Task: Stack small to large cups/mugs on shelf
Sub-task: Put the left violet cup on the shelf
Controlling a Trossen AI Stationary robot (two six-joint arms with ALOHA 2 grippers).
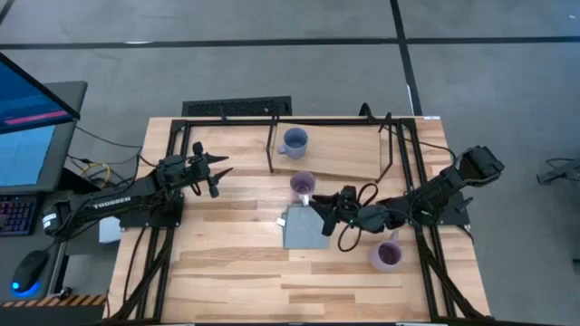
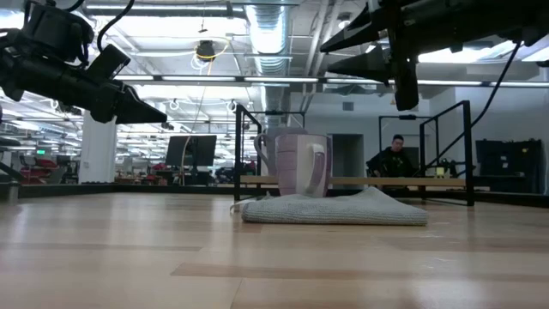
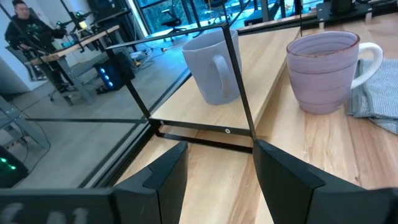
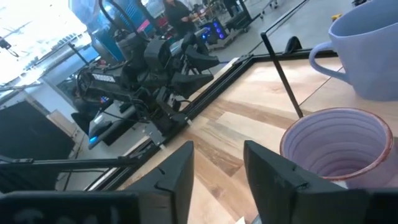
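White lettering reading TROSSEN is showing along my left arm in the high view. My left gripper (image 1: 220,170) is hovering over the left half of the worktop (image 1: 227,272), fingers spread with nothing between them, pointing toward the shelf (image 1: 335,161) and holding nothing.

My right gripper (image 1: 319,206) is hanging over the middle of the worktop, just beside a light purple mug (image 1: 303,186), its fingers spread apart and not gripping anything. That mug is standing upright on the worktop, just in front of the shelf's front edge and at the far edge of a flat grey-blue cloth (image 1: 305,228); my wrist camera is looking down into it (image 4: 336,146) and I am seeing nothing inside. A dark cable is looping off my right arm between this mug and the other purple one.

The blue mug (image 1: 294,142) is sitting upright on the wooden shelf board, near its left black rod post, handle toward my left arm. The second light purple mug (image 1: 387,255) is standing on the worktop's right side, close under my right arm, well apart from the shelf.

Beyond the worktop a person (image 2: 393,157) is sitting at a desk, and a monitor (image 1: 27,118) is glowing at the left
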